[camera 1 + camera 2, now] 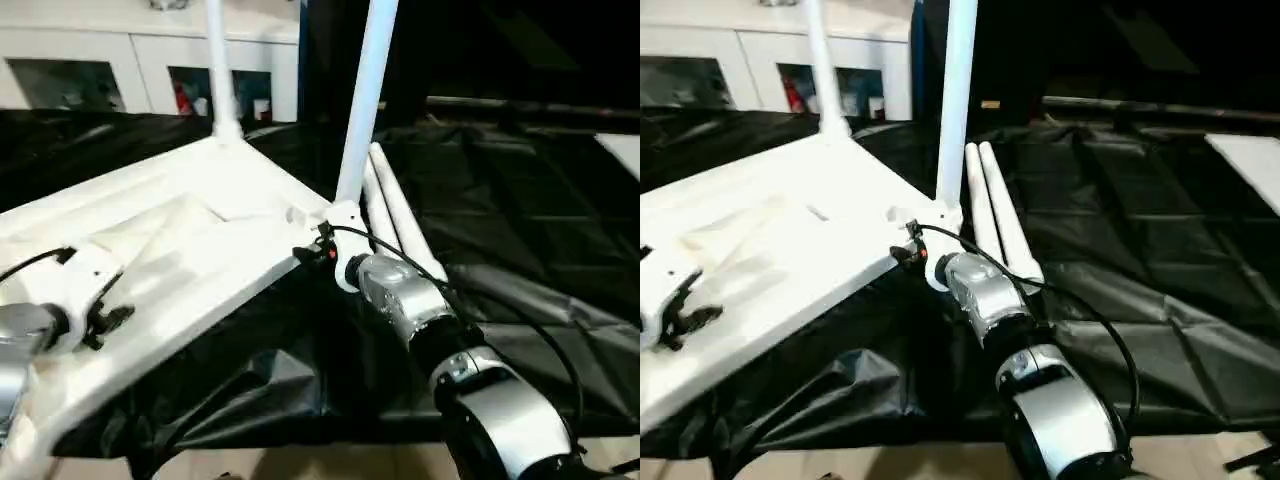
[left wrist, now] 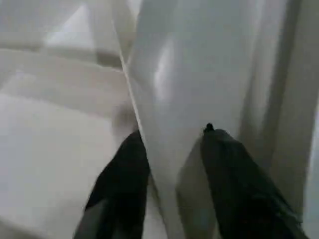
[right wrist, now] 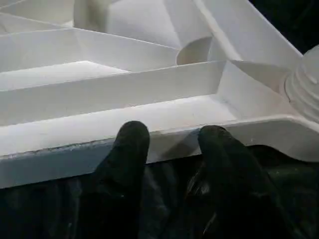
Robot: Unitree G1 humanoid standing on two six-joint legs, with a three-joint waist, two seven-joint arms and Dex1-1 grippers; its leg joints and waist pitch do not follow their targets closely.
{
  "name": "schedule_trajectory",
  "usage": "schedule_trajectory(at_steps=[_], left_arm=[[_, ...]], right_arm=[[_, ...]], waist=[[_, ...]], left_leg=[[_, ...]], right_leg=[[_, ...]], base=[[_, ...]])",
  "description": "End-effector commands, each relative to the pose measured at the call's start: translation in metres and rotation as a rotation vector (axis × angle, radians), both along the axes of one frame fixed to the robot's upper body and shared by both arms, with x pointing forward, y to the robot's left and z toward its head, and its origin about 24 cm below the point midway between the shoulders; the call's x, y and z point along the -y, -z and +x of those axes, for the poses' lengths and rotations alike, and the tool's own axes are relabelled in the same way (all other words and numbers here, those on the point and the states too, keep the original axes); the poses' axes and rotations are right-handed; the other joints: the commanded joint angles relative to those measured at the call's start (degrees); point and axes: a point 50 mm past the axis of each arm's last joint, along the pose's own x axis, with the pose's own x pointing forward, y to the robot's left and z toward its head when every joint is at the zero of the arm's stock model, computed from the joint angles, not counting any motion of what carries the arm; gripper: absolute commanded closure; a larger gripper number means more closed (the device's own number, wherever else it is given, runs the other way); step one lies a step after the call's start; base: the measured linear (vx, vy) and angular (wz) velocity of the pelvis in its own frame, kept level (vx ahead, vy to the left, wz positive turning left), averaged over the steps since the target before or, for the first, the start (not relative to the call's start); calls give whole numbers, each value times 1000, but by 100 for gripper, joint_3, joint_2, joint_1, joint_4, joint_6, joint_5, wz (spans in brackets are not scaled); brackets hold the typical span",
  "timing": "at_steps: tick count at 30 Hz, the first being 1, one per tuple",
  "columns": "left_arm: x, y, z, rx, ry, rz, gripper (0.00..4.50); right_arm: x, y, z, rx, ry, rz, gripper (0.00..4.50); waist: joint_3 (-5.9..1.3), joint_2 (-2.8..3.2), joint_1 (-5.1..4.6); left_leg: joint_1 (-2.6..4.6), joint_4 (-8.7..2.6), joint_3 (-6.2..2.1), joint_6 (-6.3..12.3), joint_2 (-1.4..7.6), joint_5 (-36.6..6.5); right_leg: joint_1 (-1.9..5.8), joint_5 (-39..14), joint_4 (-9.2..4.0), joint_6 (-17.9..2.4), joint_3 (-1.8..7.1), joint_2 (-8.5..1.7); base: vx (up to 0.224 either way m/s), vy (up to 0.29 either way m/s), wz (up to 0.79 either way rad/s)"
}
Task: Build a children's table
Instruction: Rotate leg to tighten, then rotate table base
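Note:
The children's table lies upside down on a black cloth, its ribbed white underside [image 1: 200, 230] facing up. One white leg [image 1: 365, 100] stands upright in the near right corner socket, and another leg [image 1: 217, 60] stands at the far corner. Two loose legs [image 1: 400, 215] lie side by side on the cloth just right of that corner. My right gripper [image 3: 169, 134] is open, its fingertips [image 3: 132, 137] against the outer rim [image 3: 60, 154] of the top beside the near leg's socket. My left gripper [image 2: 172, 134] is open over the top's left part, with a white rib [image 2: 174, 89] between its fingers.
A black cloth [image 1: 520, 220] covers the work surface, creased and hanging over the front edge. A white glass-door cabinet [image 1: 140, 60] stands behind. The corner of a white surface [image 1: 625, 150] shows at the far right. A black cable [image 1: 520, 320] loops along my right forearm.

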Motion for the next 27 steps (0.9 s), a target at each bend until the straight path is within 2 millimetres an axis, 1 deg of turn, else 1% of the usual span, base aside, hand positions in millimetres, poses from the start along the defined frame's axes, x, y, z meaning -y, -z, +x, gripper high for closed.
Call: schedule_trajectory(at_steps=[1, 2, 3, 4, 6, 7, 8, 9, 10, 11, 12, 13, 14, 15, 16, 17, 18, 19, 21, 22, 24, 25, 26, 27], left_arm=[[14, 11, -4, -57, 44, -77, 300], [15, 10, -4, -52, 44, -78, 300], [14, 9, -3, -36, 30, -61, 302], [13, 7, -3, -22, 23, -48, 308], [13, 3, -2, -2, 18, -41, 334], [20, -5, -2, 31, 14, -135, 342], [22, -6, -2, 34, 15, -148, 343], [33, -13, -5, 42, 44, -252, 352], [37, -15, -7, 39, 58, -287, 364], [41, -17, -8, 36, 73, -317, 377], [43, -18, -9, 35, 83, -334, 384], [48, -19, -10, 29, 107, -377, 385], [51, -19, -11, 28, 130, -397, 387], [53, -20, -12, 24, 147, -414, 396], [52, -19, -12, 22, 146, -393, 396], [51, -19, -12, 23, 143, -377, 398], [49, -19, -12, 26, 136, -357, 400], [49, -20, -11, 30, 130, -349, 403], [45, -23, -9, 48, 104, -302, 403], [41, -28, -3, 89, 54, -307, 371], [41, -31, -2, 106, 44, -316, 340], [40, -34, -2, 119, 36, -320, 342], [41, -38, -1, 140, 31, -342, 335], [41, -42, -1, 158, 22, -361, 335]], right_arm=[[1, 6, -2, -29, -7, -21, 295], [1, 6, -1, -26, -7, -22, 303], [2, 6, -1, -22, -6, -23, 314], [3, 5, 0, -17, -5, -22, 325], [5, 4, 1, -12, -2, -21, 343], [9, 4, 3, -6, 4, -21, 350], [9, 4, 3, -6, 5, -21, 359], [15, 4, 5, -2, 22, -23, 370], [17, 4, 5, -2, 29, -24, 380], [19, 4, 6, -1, 34, -25, 388], [20, 4, 6, -1, 36, -25, 395], [21, 5, 6, -2, 40, -25, 402], [22, 5, 6, -2, 41, -26, 410], [23, 5, 6, -2, 41, -27, 431], [23, 6, 6, -3, 41, -27, 431], [23, 6, 6, -3, 41, -26, 439], [23, 6, 6, -3, 41, -27, 448], [23, 6, 6, -3, 41, -27, 449], [22, 7, 6, -3, 41, -26, 449], [23, 6, 6, 2, 45, -31, 450], [23, 6, 6, 4, 47, -32, 450], [23, 6, 6, 4, 48, -32, 450], [23, 7, 6, 3, 48, -33, 450], [23, 7, 6, 3, 47, -33, 450]], waist=[[-241, 165, -40], [-241, 165, -46], [-241, 187, -50], [-234, 172, -54], [-234, 174, -59], [-238, 211, -56], [-248, 189, -70], [-260, 190, -58], [-272, 194, -46], [-269, 193, -47], [-269, 187, -47], [-283, 167, -49], [-288, 175, -48], [-294, 163, -53], [-299, 166, -51], [-300, 164, -52], [-310, 192, -46], [-306, 172, -56], [-304, 175, -51], [-300, 200, -52], [-297, 201, -34], [-300, 207, -24], [-298, 214, -18], [-296, 209, -18]], left_leg=[[63, -491, -76, -249, 151, -2086], [59, -487, -70, -240, 146, -2064], [66, -485, -68, -244, 147, -2074], [63, -482, -65, -241, 145, -2092], [58, -483, -66, -238, 143, -2121], [64, -477, -72, -247, 146, -2123], [65, -472, -63, -261, 150, -2077], [70, -463, -53, -265, 154, -1968], [61, -457, -52, -273, 158, -1796], [51, -448, -33, -258, 148, -1745], [40, -444, -31, -247, 142, -1730], [11, -438, -32, -200, 129, -1610], [10, -431, -31, -187, 129, -1557], [-3, -416, -25, -137, 125, -1438], [1, -411, -25, -131, 129, -1395], [-11, -405, -23, -114, 133, -1299], [-7, -400, -27, -117, 133, -1265], [-11, -393, -17, -99, 131, -1213], [-9, -390, -17, -96, 133, -1185], [-1, -392, -13, -123, 137, -1239], [10, -390, -15, -152, 139, -1274], [10, -392, -20, -178, 138, -1315], [19, -393, -23, -215, 143, -1352], [18, -392, -19, -231, 141, -1365]], right_leg=[[122, -1683, -421, -929, 300, -331], [132, -1648, -416, -960, 302, -335], [129, -1654, -417, -964, 303, -336], [133, -1694, -428, -959, 304, -339], [140, -1749, -432, -942, 304, -340], [145, -1804, -428, -957, 308, -356], [153, -1722, -424, -987, 306, -350], [152, -1531, -406, -1038, 305, -337], [172, -1269, -372, -1107, 297, -337], [161, -1094, -358, -1150, 292, -309], [172, -1041, -352, -1159, 290, -303], [205, -933, -341, -1157, 287, -306], [207, -886, -336, -1166, 287, -310], [215, -812, -337, -1188, 285, -311], [211, -764, -329, -1197, 284, -309], [213, -627, -311, -1216, 281, -296], [215, -564, -299, -1228, 276, -294], [217, -457, -293, -1257, 275, -287], [223, -414, -287, -1284, 274, -290], [216, -431, -290, -1297, 274, -287], [216, -447, -292, -1310, 274, -288], [223, -507, -291, -1296, 273, -293], [217, -511, -285, -1303, 272, -293], [218, -494, -286, -1312, 273, -290]], base=[[0, 0, 0], [0, 0, 0], [0, 0, 0], [0, 0, 0], [0, 0, 0], [0, 0, 0], [0, 0, 0], [0, 0, 0], [0, 0, 0], [0, 0, 0], [0, 0, 0], [0, 0, 0], [0, 0, 0], [0, 0, 0], [0, 0, 0], [0, 0, 0], [0, 0, 0], [0, 0, 0], [0, 0, 0], [0, 0, 0], [0, 0, 0], [0, 0, 0], [0, 0, 0], [0, 0, 0]])
